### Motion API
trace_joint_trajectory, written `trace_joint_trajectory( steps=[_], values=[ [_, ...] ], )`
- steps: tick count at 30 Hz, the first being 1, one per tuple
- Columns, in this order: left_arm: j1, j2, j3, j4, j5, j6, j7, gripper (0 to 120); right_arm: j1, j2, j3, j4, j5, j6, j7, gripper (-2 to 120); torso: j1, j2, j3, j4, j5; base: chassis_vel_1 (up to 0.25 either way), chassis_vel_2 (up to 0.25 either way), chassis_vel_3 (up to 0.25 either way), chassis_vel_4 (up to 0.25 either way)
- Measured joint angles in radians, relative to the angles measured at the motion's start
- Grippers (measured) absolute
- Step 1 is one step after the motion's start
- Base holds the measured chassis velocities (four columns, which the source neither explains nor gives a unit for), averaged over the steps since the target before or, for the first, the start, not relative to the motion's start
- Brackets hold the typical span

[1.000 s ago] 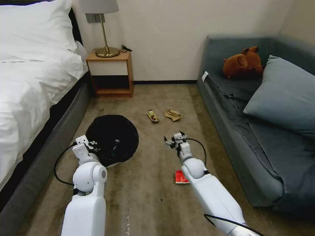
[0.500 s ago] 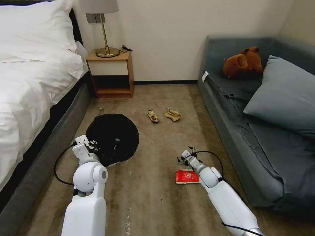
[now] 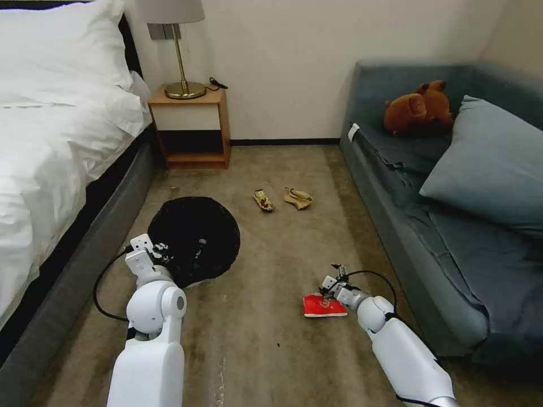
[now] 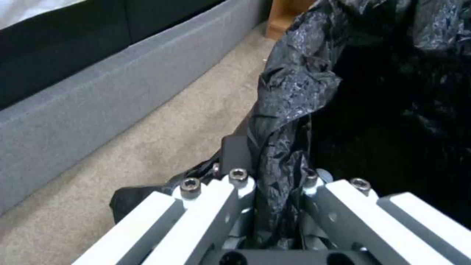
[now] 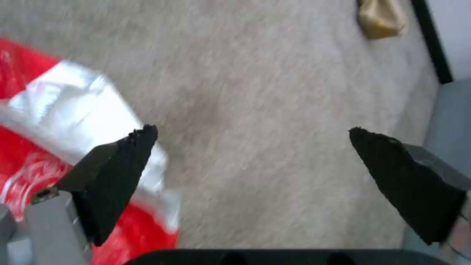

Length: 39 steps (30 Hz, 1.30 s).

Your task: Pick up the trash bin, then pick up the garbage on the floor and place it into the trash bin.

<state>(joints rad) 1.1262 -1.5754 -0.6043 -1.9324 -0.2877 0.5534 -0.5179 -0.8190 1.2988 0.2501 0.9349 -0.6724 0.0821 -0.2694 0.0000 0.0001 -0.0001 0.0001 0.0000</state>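
Carpeted bedroom floor, left pincer [image 4: 275, 184] clamping trash bin [image 3: 195, 237] liner, right pincer [image 5: 252, 147] wide beside red-white packet [image 3: 323, 306]

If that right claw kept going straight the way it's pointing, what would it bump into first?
Most likely the bare carpet: the right gripper is open and aimed down at the floor, with the red-white packet under only one fingertip. Depth is hard to judge.
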Motion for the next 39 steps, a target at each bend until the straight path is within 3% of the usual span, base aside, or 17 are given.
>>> trace_joint_trajectory(
  steps=[7,15,27,39],
  values=[
    [0.001,0.003,-0.002,-0.003,0.001,-0.001,0.0,2,0.008,0.006,0.028,-0.046,-0.002,0.031,-0.009,100,0.0,0.0,0.0,-0.0003,0.0002,0.0,0.0,0.0,0.0],
    [-0.001,-0.007,0.01,0.0,0.012,-0.003,0.0,2,0.014,-0.025,0.037,0.111,0.119,-0.004,-0.012,100,0.0,0.0,0.0,0.0,-0.0001,0.0,0.0,0.0,0.0],
    [0.0,-0.001,0.004,0.002,0.008,-0.005,-0.001,2,-0.127,-0.13,0.039,0.237,0.117,0.078,-0.024,100,0.0,0.0,0.0,-0.0003,0.0001,0.0,0.0,0.0,0.0],
    [0.001,-0.004,0.003,0.007,0.007,-0.012,-0.004,2,-0.154,-0.142,0.053,0.217,0.051,0.191,-0.146,100,0.0,0.0,0.0,-0.0002,0.0,0.0,0.0,0.0,0.0]
  ],
)
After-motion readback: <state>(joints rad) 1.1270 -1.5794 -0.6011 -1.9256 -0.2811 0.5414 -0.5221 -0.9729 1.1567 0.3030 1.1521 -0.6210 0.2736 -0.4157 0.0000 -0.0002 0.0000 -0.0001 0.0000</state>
